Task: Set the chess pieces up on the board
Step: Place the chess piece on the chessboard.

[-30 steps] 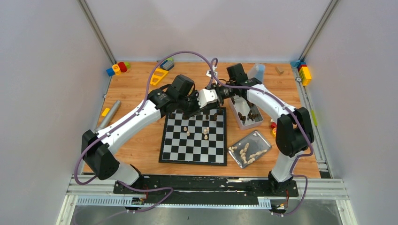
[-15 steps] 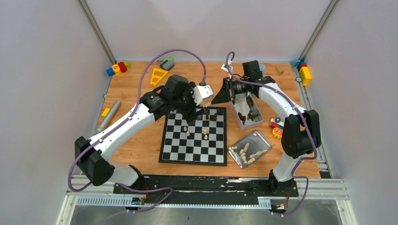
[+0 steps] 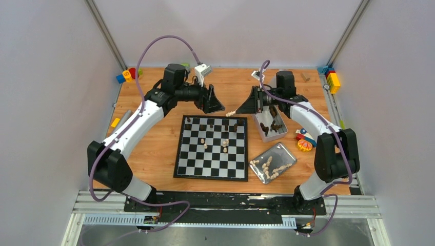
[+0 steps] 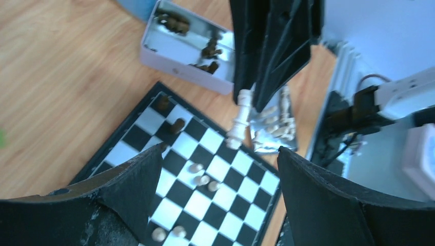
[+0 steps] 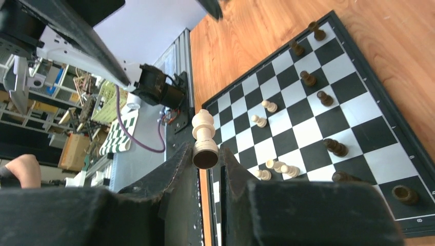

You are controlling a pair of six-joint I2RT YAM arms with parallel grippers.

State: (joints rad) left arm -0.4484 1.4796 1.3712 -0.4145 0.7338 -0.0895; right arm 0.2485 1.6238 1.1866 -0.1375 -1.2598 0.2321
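The board lies mid-table, black and white checks. Several dark chess pieces stand along its far row, and a few cream ones sit near its middle. My right gripper hangs above the board's far right corner, shut on a cream piece that points left. In the right wrist view the piece sticks out from between that gripper's fingers, base toward the camera. My left gripper faces it from the left, open and empty. The left wrist view shows the left gripper wide apart above the board, and the cream piece.
A clear bin of dark pieces stands right of the board, with a metal tray of cream pieces in front of it. Toy blocks lie at the back left and more blocks at the back right. A grey cylinder rests at the left edge.
The two grippers were together over the board's far edge. The left one has opened and drawn back to the left; the right has pulled back right with the cream piece.
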